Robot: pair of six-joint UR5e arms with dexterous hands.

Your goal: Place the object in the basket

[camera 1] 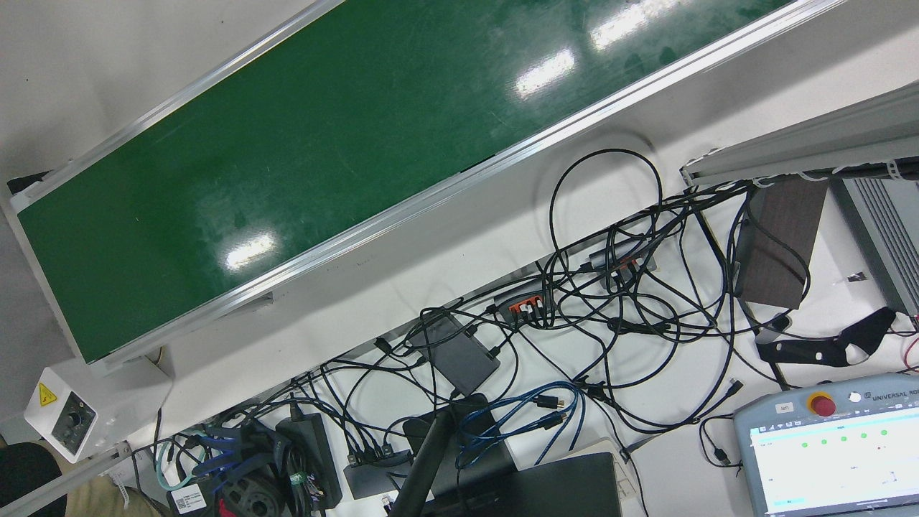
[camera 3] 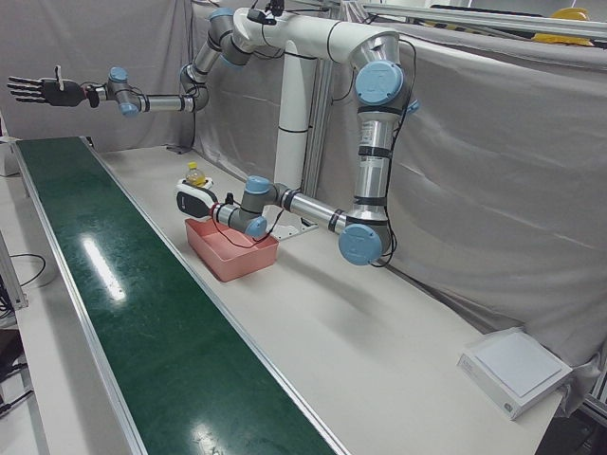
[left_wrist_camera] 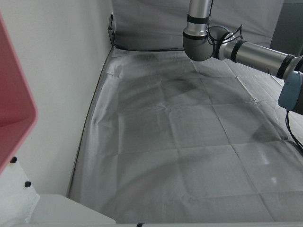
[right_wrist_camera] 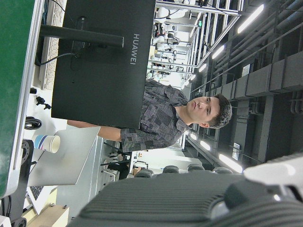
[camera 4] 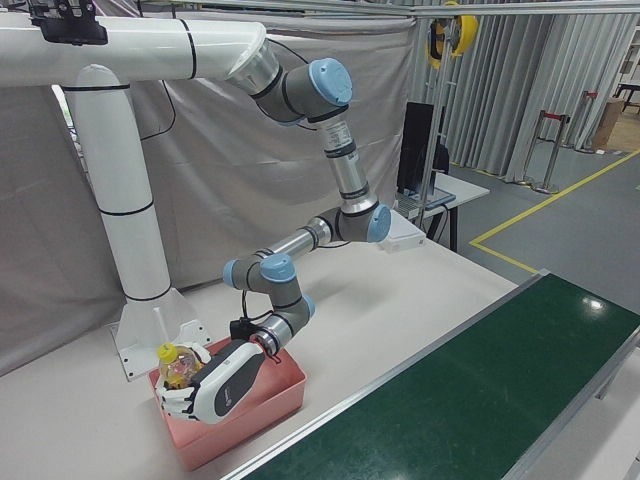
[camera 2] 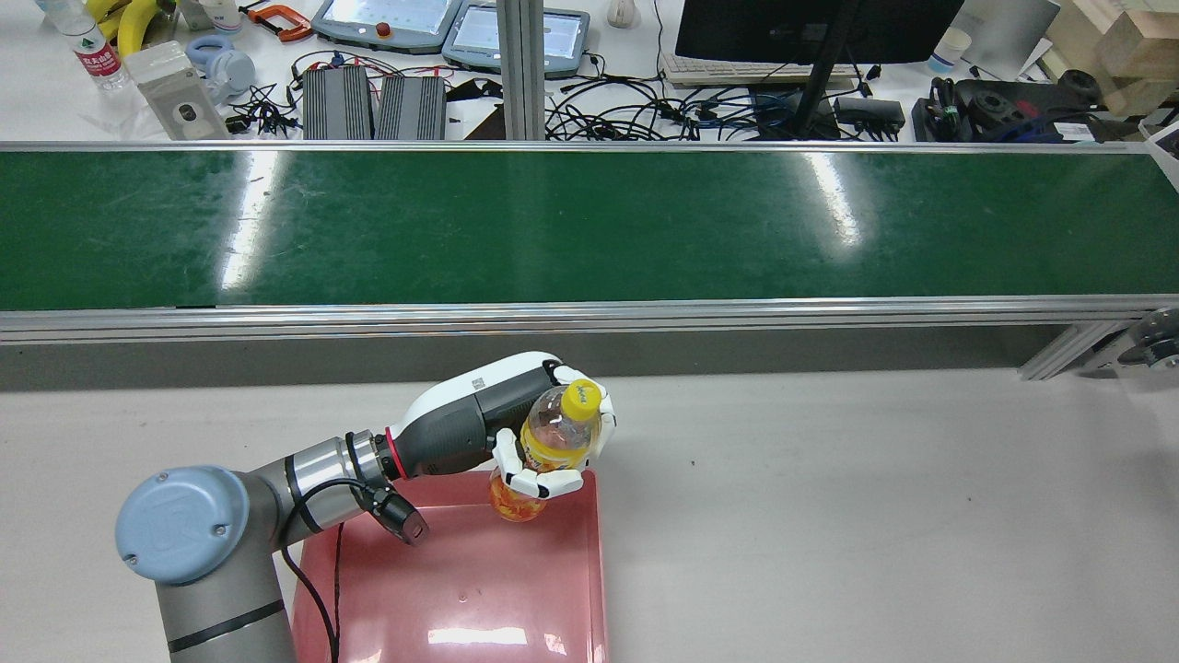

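Observation:
A clear bottle point(camera 2: 551, 433) with a yellow cap, yellow label and orange contents is held in my white left hand point(camera 2: 488, 425), whose fingers wrap around its middle. The bottle stands nearly upright with its base over the far right corner of the pink basket point(camera 2: 479, 589). The left-front view shows the bottle point(camera 3: 195, 174) above the basket point(camera 3: 234, 254), and so does the right-front view point(camera 4: 176, 366). My dark right hand point(camera 3: 38, 90) is stretched out high over the far end of the green conveyor, fingers spread and empty.
The green conveyor belt point(camera 2: 589, 226) runs across the table beyond the basket, with a metal rail point(camera 2: 589, 318) along its near side. White tabletop point(camera 2: 875, 516) lies to the right of the basket. A white box point(camera 3: 517, 370) lies at the table's end.

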